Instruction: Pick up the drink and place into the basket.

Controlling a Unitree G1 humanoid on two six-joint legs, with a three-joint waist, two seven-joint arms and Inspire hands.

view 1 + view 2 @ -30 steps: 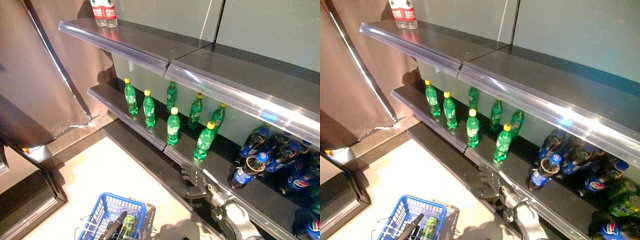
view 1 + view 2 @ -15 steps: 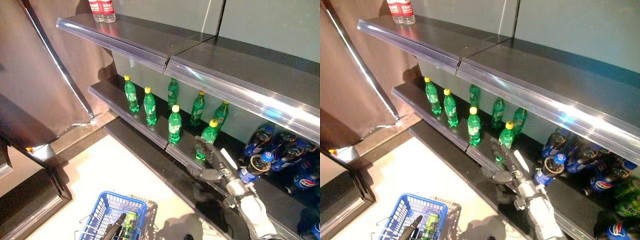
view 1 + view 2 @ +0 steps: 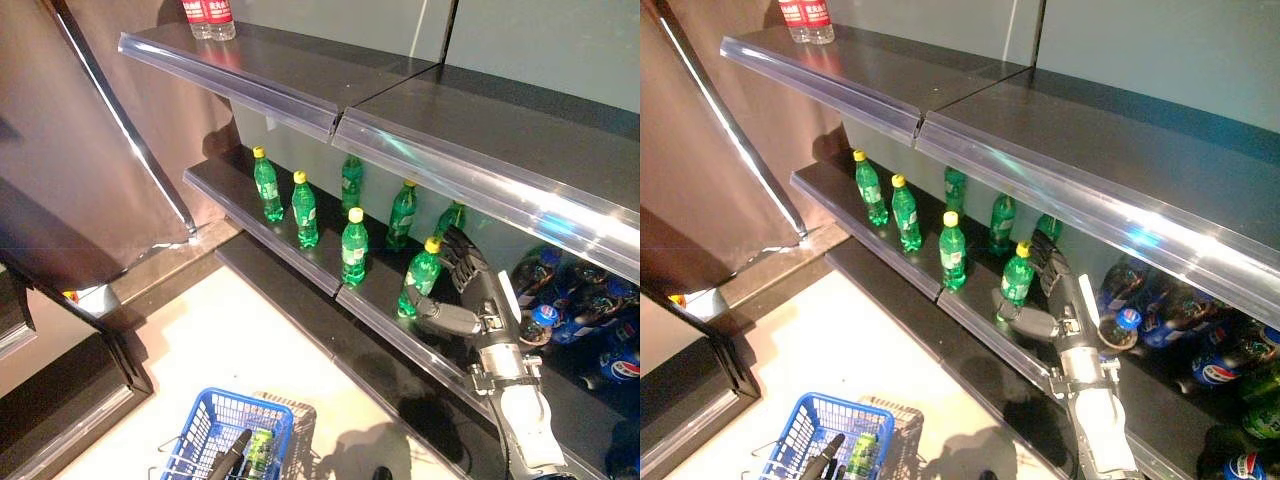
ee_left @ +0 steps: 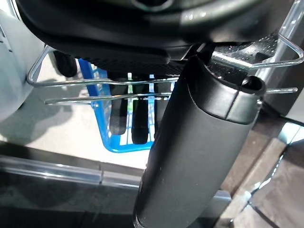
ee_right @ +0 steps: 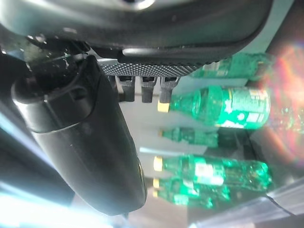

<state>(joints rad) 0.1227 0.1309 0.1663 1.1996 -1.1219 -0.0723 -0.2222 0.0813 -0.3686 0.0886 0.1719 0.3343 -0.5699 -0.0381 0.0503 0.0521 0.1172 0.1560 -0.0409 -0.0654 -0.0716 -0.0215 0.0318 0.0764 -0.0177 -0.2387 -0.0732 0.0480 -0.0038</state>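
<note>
Several green drink bottles with yellow caps stand on the middle shelf point(image 3: 250, 215). My right hand point(image 3: 468, 288) is open beside the front right bottle point(image 3: 418, 283). Its fingers point(image 3: 455, 255) reach behind that bottle and its thumb point(image 3: 440, 318) lies low by the bottle's base. In the right wrist view that bottle point(image 5: 223, 107) shows just past the straight fingers point(image 5: 142, 88). Low at the left, my left hand point(image 3: 230, 455) is shut on the wire handle point(image 4: 95, 88) of the blue basket point(image 3: 205, 425). A green drink point(image 3: 260, 448) lies inside the basket.
Dark cola bottles with blue labels point(image 3: 560, 310) crowd the shelf right of my hand. The upper shelf point(image 3: 330, 90) overhangs the green bottles, with red-labelled water bottles point(image 3: 208, 15) at its far left. A brown curtain point(image 3: 80, 150) hangs at the left.
My right hand has risen from below the shelf's front edge and moved onto the shelf, to the front right green bottle. The left hand and basket have stayed put.
</note>
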